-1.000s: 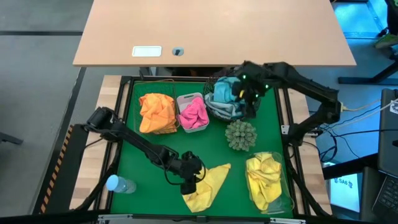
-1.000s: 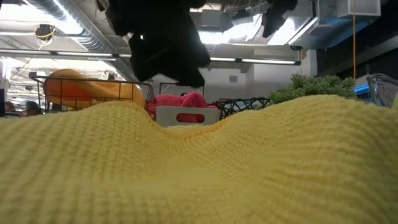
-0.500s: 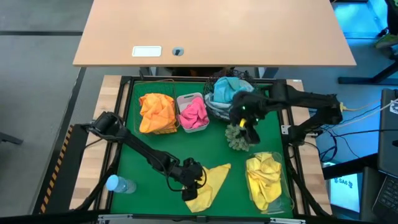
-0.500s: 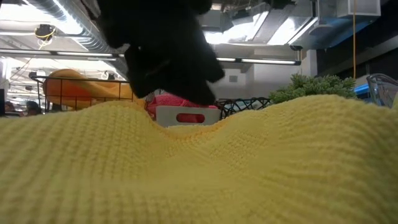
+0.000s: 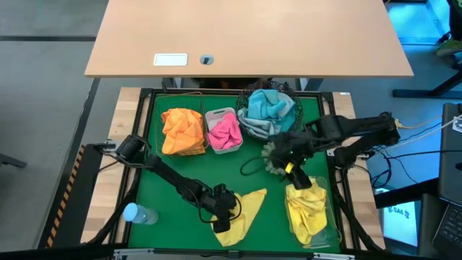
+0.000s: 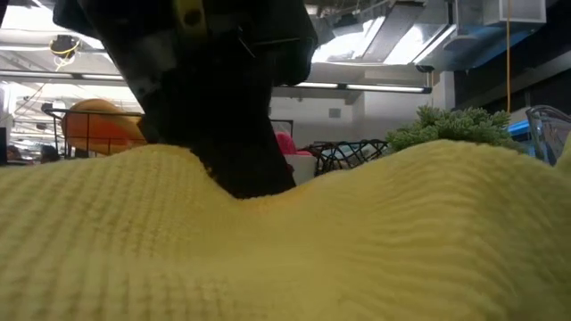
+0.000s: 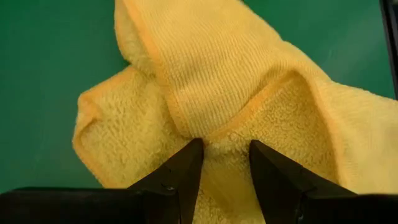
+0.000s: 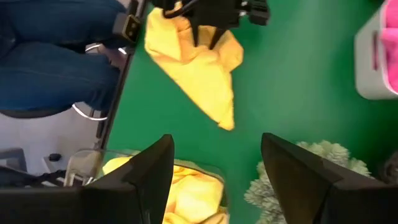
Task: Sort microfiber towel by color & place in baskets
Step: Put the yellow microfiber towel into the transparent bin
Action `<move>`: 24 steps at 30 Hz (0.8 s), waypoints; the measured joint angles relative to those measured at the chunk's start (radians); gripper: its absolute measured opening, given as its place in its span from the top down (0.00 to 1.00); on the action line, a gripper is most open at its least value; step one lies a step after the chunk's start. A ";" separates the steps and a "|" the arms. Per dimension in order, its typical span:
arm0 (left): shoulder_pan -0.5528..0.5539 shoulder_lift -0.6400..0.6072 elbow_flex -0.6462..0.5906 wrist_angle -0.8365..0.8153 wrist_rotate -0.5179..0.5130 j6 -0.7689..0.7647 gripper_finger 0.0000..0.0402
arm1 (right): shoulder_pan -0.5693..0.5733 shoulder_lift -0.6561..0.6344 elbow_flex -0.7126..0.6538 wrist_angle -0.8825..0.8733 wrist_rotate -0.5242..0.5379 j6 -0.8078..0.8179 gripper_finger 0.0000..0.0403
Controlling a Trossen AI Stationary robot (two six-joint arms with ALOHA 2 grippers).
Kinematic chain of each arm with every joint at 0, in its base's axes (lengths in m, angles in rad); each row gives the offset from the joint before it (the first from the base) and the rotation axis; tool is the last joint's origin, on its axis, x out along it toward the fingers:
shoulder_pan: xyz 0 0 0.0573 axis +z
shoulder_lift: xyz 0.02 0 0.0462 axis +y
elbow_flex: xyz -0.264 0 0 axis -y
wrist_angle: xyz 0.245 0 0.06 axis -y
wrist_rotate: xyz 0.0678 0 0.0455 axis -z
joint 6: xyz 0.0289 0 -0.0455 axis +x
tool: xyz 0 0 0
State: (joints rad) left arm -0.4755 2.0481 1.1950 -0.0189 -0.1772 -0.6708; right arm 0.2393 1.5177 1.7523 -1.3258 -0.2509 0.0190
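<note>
- Left pincer (image 7: 225,163) down on loose yellow towel (image 5: 242,213) at desk's near edge, fingers parted astride a fold.
- Close fully before lifting; carry to clear tray (image 5: 333,217).
- Right pincer (image 5: 297,175) open, hovering near tray.

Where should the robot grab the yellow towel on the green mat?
Probably the raised fold in the yellow towel, from straight above. The cloth bunches up there instead of lying flat, and the left end effector already straddles that ridge with fingers open.
</note>
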 joint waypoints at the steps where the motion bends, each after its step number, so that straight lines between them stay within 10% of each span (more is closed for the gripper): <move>1: 0.000 0.006 0.001 0.002 -0.001 0.001 0.67 | 0.014 0.000 0.000 0.000 0.000 0.003 0.41; 8: -0.001 0.023 0.004 0.008 -0.011 0.003 0.70 | 0.107 0.000 0.000 -0.001 0.072 0.008 0.41; 16: 0.005 0.007 -0.001 0.019 -0.026 -0.011 0.98 | 0.204 0.000 -0.002 -0.055 0.176 0.029 0.41; 24: 0.027 -0.054 -0.002 0.053 -0.032 -0.026 0.99 | 0.232 -0.116 -0.292 0.174 0.270 0.048 0.41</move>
State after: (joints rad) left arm -0.4489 1.9940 1.1927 0.0342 -0.2094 -0.6967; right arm 0.4717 1.4013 1.4599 -1.1519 0.0193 0.0671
